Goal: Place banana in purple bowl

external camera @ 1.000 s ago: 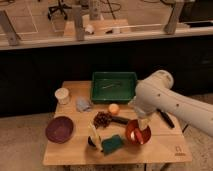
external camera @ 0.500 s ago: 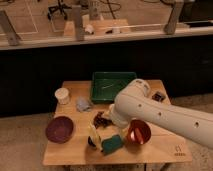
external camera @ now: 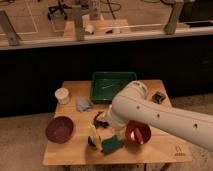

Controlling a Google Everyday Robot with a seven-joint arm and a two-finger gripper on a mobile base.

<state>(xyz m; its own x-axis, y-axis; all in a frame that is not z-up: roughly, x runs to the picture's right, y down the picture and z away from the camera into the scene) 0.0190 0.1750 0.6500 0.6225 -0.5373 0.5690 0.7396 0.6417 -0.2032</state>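
Banana (external camera: 92,133), one, beside claw (external camera: 99,121); one purple bowl (external camera: 59,129).

the white arm (external camera: 150,112) now stretches over the middle of the desk (external camera: 165,150) instead of its right side, and it hides the small orange fruit that showed before. the tool (external camera: 100,121) now hangs high at the front centre, close by the banana (external camera: 92,133), left of the red bowl (external camera: 137,134).

Open counter (external camera: 75,151) lies between purple bowl (external camera: 59,129) and end effector (external camera: 100,121), high near the banana (external camera: 92,134); the arm (external camera: 150,112) blocks the right.
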